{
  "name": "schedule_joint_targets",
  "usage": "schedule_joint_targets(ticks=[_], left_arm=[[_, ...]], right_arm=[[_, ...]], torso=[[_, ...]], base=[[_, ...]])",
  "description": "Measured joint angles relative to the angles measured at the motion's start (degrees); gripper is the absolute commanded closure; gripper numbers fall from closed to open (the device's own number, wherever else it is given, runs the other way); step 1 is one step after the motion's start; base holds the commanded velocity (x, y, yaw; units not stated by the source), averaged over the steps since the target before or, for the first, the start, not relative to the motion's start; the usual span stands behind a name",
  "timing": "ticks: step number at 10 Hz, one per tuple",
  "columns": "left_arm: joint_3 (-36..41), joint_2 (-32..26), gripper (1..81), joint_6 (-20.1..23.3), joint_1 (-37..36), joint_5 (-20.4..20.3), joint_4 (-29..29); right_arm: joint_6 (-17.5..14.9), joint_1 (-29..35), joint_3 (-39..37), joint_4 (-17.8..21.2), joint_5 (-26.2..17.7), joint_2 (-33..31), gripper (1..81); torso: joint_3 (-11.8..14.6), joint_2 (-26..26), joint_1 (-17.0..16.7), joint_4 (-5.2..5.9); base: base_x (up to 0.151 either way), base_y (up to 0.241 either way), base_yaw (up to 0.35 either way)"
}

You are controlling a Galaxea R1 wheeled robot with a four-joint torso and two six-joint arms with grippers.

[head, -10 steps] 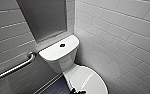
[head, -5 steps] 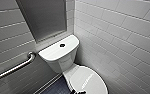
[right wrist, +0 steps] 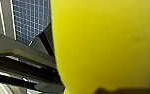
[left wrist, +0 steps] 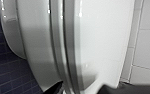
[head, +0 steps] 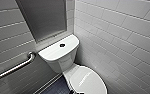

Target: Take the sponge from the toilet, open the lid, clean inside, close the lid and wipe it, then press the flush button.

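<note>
The right gripper (right wrist: 121, 91) clamps the sponge (right wrist: 106, 45), with blue tiled floor (right wrist: 31, 20) behind it. The left gripper (left wrist: 83, 89) sits close to the edge of the toilet's (head: 66, 57) closed lid (left wrist: 101, 42); it is open. The flush button (head: 62, 45) lies on the toilet's tank top, behind the lid.

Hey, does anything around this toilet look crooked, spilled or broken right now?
Nothing stands out. The lid lies shut and square on the toilet, the flush button sits in the tank cover, and the grab bar looks intact. No spill shows.
</note>
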Motion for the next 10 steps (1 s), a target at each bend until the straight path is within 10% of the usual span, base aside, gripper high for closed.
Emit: schedule_joint_targets(ticks=[10], left_arm=[[-6.34, 4.24, 1.0, -1.07, -0.35, -0.88, 0.38]], right_arm=[[0.00, 0.29, 0.68, 0.00, 0.44, -0.68, 81.1]], torso=[[0.00, 0.00, 0.02, 0.00]], base=[[0.000, 0.000, 0.000]])
